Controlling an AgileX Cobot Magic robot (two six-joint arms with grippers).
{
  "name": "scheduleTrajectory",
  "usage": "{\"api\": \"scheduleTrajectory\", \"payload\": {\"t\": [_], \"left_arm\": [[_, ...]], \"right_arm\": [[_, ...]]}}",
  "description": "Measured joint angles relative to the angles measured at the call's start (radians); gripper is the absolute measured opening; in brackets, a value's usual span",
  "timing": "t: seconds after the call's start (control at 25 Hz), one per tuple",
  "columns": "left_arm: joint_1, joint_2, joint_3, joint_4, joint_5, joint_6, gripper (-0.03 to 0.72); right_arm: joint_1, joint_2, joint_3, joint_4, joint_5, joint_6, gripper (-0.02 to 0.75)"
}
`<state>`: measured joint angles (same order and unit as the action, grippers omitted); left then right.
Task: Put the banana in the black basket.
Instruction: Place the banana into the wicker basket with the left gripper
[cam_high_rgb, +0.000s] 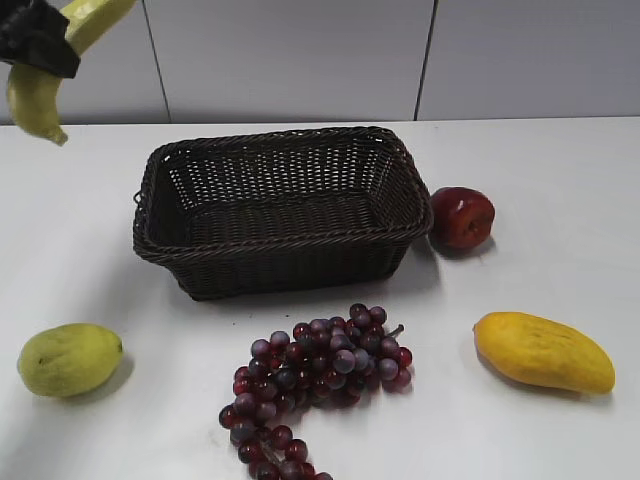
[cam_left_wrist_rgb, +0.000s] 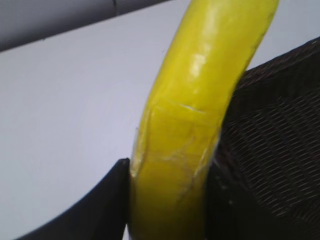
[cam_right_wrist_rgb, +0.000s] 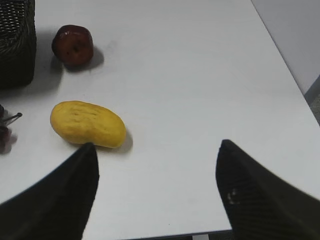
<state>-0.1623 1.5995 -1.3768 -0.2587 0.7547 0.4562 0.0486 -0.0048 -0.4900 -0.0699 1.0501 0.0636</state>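
My left gripper (cam_high_rgb: 45, 45) is shut on the banana (cam_high_rgb: 35, 105) and holds it high in the air at the far left, above and to the left of the black basket (cam_high_rgb: 282, 210). In the left wrist view the yellow banana (cam_left_wrist_rgb: 195, 100) fills the middle, pinched between the two black fingers (cam_left_wrist_rgb: 167, 200), with the basket's woven wall (cam_left_wrist_rgb: 280, 150) to the right. My right gripper (cam_right_wrist_rgb: 157, 150) is open and empty over bare table near the front right edge. It does not show in the exterior view.
A red apple (cam_high_rgb: 462, 217) lies right of the basket. A mango (cam_high_rgb: 543, 351) lies at the front right. Purple grapes (cam_high_rgb: 320, 375) lie in front of the basket. A yellow-green round fruit (cam_high_rgb: 68, 358) lies at the front left.
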Motion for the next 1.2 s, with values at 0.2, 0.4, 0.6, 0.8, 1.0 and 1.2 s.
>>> {"api": "scheduleTrajectory", "payload": {"t": [0.2, 0.4, 0.6, 0.8, 1.0, 1.2], "left_arm": [[-0.141, 0.005, 0.000, -0.007, -0.096, 0.000, 0.312], [-0.254, 0.064, 0.000, -0.003, -0.215, 0.000, 0.312], [-0.304, 0.158, 0.000, 0.024, -0.265, 0.000, 0.312], [-0.311, 0.248, 0.000, 0.069, -0.267, 0.000, 0.312], [-0.318, 0.285, 0.002, 0.166, -0.265, 0.000, 0.312], [-0.321, 0.286, 0.002, 0.175, -0.266, 0.000, 0.313]], "right_arm": [[0.000, 0.000, 0.000, 0.000, 0.000, 0.000, 0.583], [0.000, 0.000, 0.000, 0.000, 0.000, 0.000, 0.583], [0.000, 0.000, 0.000, 0.000, 0.000, 0.000, 0.583], [0.000, 0.000, 0.000, 0.000, 0.000, 0.000, 0.583], [0.000, 0.000, 0.000, 0.000, 0.000, 0.000, 0.583], [0.000, 0.000, 0.000, 0.000, 0.000, 0.000, 0.583]]}}
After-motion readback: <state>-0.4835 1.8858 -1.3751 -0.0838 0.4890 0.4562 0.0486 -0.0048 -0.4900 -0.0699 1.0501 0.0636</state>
